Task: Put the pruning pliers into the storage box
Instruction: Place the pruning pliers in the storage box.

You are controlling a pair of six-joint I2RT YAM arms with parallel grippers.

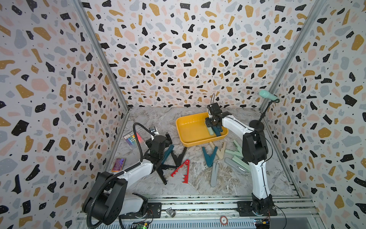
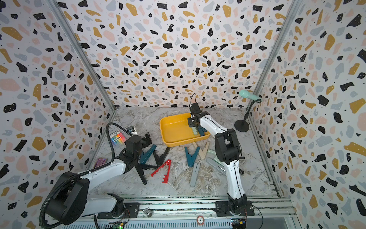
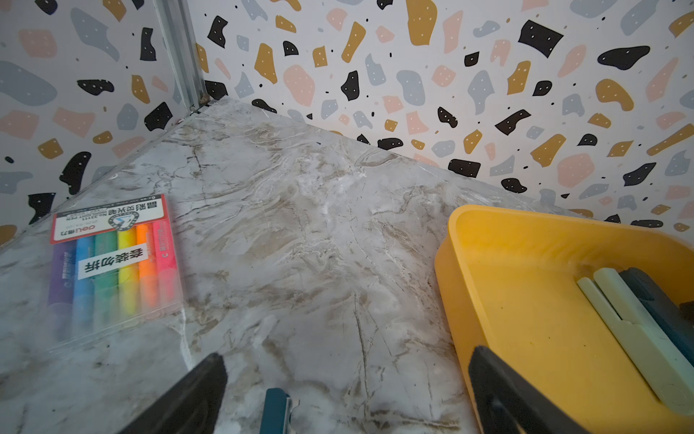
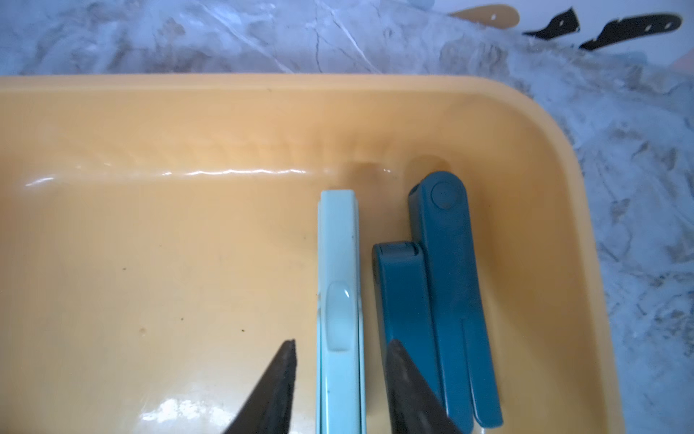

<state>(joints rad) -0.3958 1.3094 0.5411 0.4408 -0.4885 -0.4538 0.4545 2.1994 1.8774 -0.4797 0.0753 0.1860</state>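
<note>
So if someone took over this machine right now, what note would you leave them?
Left gripper: open and empty, hovering over the loose teal pliers on the table.
Right gripper: open and down in the box, with a jaw on either side of the mint pliers and a gap on both sides.
Done: the mint pliers and the boxed teal pliers lie side by side in the box.
Left: every other pair is on the table: black, red, teal V, beige, grey and a pale pile by the right arm.
</note>
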